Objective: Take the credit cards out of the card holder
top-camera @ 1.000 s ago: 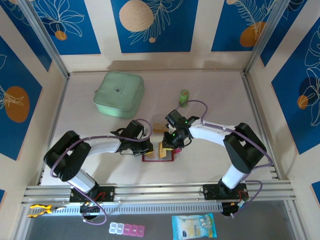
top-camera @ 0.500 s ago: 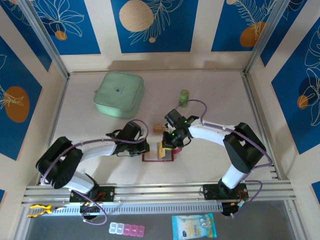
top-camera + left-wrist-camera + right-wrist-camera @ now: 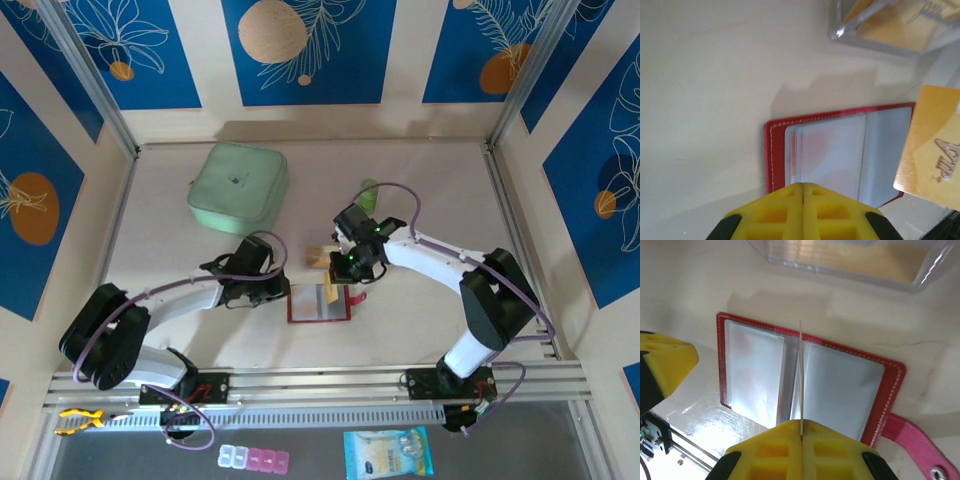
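The red card holder lies open and flat on the table, its grey clear pockets facing up and its pink tab sticking out at the right. My right gripper hangs just above the holder's middle, shut on a tan credit card that I see edge-on. The same card shows its gold face in the left wrist view. My left gripper is at the holder's left edge, shut with nothing in it; its yellow fingertips meet over the red border.
A clear plastic tray with tan cards inside sits just behind the holder. A large pale-green pouch lies at the back left. A small green bottle stands behind the right arm. Metal rails run along the near edge.
My right gripper has risen and moved back slightly, lifting the tan card out of the holder. The left arm has risen slightly, and its gripper has slid a little left off the holder.
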`<state>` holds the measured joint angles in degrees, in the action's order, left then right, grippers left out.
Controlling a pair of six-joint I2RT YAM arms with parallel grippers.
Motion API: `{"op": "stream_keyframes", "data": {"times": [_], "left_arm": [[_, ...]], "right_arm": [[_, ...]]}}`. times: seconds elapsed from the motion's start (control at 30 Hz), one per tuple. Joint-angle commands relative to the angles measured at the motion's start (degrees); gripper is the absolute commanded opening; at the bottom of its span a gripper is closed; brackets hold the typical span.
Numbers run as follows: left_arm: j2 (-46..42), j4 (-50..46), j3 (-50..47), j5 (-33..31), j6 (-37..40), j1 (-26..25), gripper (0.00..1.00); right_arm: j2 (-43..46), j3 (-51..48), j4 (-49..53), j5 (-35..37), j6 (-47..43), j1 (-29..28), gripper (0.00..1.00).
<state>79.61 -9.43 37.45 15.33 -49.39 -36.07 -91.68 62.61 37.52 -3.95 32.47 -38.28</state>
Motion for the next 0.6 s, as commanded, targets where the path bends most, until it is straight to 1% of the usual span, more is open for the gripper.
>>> {"op": "stream_keyframes", "data": {"times": [0.0, 0.07, 0.13, 0.17, 0.23, 0.3, 0.37, 0.43, 0.5, 0.57], "left_arm": [[0.9, -2.2, 3.4, 0.5, 3.1, 1.7, 0.07], [1.9, -2.0, 4.6, 1.4, 3.5, 2.0, 0.06], [2.7, -1.4, 5.1, 1.9, 3.5, 2.1, 0.07], [3.1, -0.9, 5.3, 2.3, 3.4, 2.1, 0.07], [3.5, -0.7, 5.4, 2.9, 3.2, 2.1, 0.07], [3.6, -0.4, 5.4, 3.4, 3.0, 2.1, 0.07], [3.1, -0.1, 4.8, 3.4, 2.7, 2.1, 0.07], [2.7, 0.2, 4.2, 3.4, 2.5, 2.1, 0.08], [2.0, 0.6, 3.4, 3.4, 2.1, 2.1, 0.08], [1.3, 1.5, 2.4, 3.4, 1.6, 2.1, 0.08]], "right_arm": [[1.9, 3.6, 4.1, 2.4, -12.4, 1.3, 0.01], [1.4, 5.9, 4.9, 3.6, -20.3, 2.0, 0.01], [0.4, 7.6, 5.6, 2.2, -29.3, 2.7, 0.01], [-0.4, 8.9, 6.7, 2.2, -35.9, 2.8, 0.00], [-2.2, 11.6, 8.8, 5.1, -44.5, 2.8, 0.00], [-4.2, 14.7, 11.6, 7.4, -55.0, 2.6, 0.00], [-6.0, 17.3, 13.6, 10.4, -62.9, 2.2, 0.00], [-8.3, 20.7, 15.6, 10.9, -69.1, 2.2, 0.00], [-11.1, 25.0, 19.7, 9.1, -75.2, 2.2, 0.00], [-13.7, 28.4, 22.2, 8.8, -78.9, 2.2, 0.00]]}}
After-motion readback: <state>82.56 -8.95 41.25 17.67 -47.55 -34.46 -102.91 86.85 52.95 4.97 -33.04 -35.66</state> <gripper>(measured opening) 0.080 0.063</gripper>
